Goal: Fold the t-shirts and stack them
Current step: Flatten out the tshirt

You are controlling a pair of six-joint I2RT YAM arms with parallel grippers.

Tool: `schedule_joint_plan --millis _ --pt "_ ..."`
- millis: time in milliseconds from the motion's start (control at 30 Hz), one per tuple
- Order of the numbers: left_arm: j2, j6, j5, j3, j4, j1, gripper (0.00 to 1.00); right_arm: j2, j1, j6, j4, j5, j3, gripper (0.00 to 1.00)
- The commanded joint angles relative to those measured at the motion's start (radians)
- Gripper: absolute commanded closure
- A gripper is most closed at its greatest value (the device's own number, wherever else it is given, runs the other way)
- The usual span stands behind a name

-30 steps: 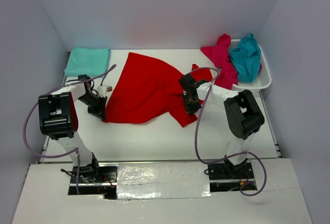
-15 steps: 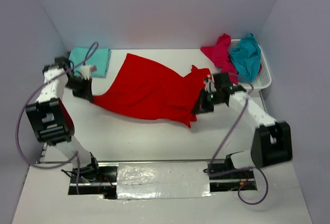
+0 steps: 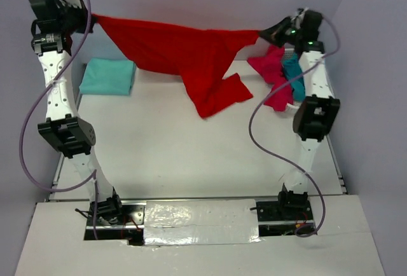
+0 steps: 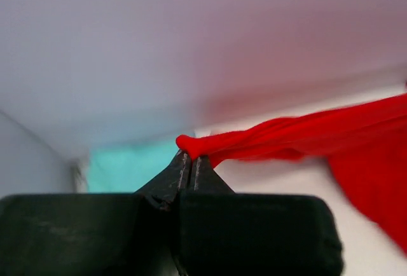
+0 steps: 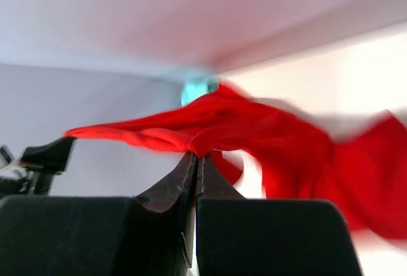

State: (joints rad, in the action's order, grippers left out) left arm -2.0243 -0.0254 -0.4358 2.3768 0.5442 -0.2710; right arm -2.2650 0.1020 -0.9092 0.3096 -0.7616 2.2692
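Above the white table (image 3: 191, 155), the red shirt (image 3: 184, 50) hangs stretched side-to-side between left gripper (image 3: 91, 18) and right gripper (image 3: 266, 33), each clamped on one end, bulk sagging below them.

Bright, even, diffuse light; faint shadows on table (image 3: 191, 155). Glare on shiny tape strip (image 3: 197, 215). Wrist views blurred: red shirt (image 5: 267, 136) smeared, background unfocused.
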Motion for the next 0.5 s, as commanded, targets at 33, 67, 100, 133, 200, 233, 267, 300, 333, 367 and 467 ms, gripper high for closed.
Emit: schedule_joint_plan --millis 33,67,100,133,200,233,267,300,333,367,467 --pt "0.175 0.079 -0.088 -0.017 -0.248 -0.027 1.0 0.465 0.013 0.145 -0.031 0.068 0.04 1.0" --pt "0.211 0.073 -0.098 -0.078 -0.269 -0.025 1.0 0.522 0.013 0.206 0.027 0.071 0.017 1.0" --pt "0.266 0.055 -0.122 -0.167 -0.264 -0.024 1.0 0.554 0.011 0.226 0.046 0.076 -0.066 1.0" --pt "0.291 0.045 -0.138 -0.207 -0.245 -0.023 1.0 0.588 0.013 0.259 0.063 0.079 -0.123 1.0" --pt "0.382 -0.022 -0.165 -0.352 -0.201 -0.024 1.0 0.721 0.011 0.28 0.053 0.074 -0.346 1.0" --pt "0.463 -0.069 -0.179 -0.478 -0.19 -0.023 1.0 0.822 0.008 0.292 0.034 0.077 -0.428 1.0" --pt "0.464 -0.07 -0.185 -0.479 -0.181 -0.023 1.0 0.873 0.005 0.299 0.026 0.082 -0.512 1.0" --pt "0.537 -0.13 -0.187 -0.586 -0.134 -0.023 1.0 0.927 0.004 0.302 0.017 0.084 -0.675 1.0" --pt "0.576 -0.161 -0.178 -0.632 -0.095 -0.025 1.0 1.034 0.002 0.309 0.016 0.085 -0.75 1.0" --pt "0.604 -0.191 -0.166 -0.703 -0.057 -0.027 1.0 1.089 -0.008 0.34 0.028 0.106 -0.82 1.0" --pt "0.772 -0.342 -0.129 -0.841 0.107 -0.042 1.0 1.312 -0.019 0.383 0.108 0.163 -1.072 1.0"
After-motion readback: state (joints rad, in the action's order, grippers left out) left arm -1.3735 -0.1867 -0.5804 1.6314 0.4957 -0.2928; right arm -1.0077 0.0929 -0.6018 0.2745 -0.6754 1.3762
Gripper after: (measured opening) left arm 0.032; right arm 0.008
